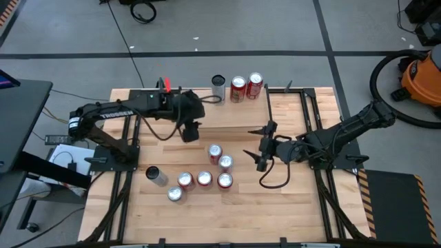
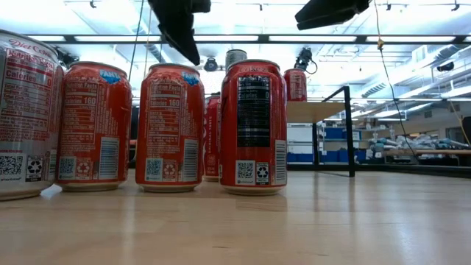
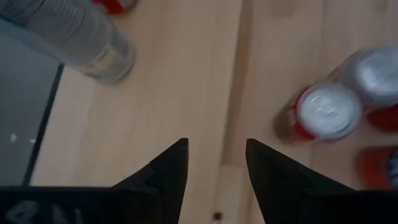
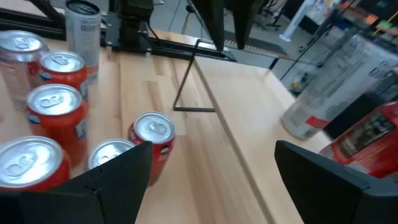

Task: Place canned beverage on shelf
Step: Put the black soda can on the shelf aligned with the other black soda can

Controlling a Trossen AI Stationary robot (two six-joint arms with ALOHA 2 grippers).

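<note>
Three cans (image 1: 238, 89) on shelf (image 1: 227, 114) (upright)

Silver can (image 3: 81, 37) (blurred) cut off by edge.

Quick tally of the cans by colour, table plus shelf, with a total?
Red metal drink cans: 7
Silver metal drink cans: 3
Total: 10

table (image 1: 289, 207): seven cans, one grey | shelf (image 1: 234, 114): grey can, two red cans
</note>
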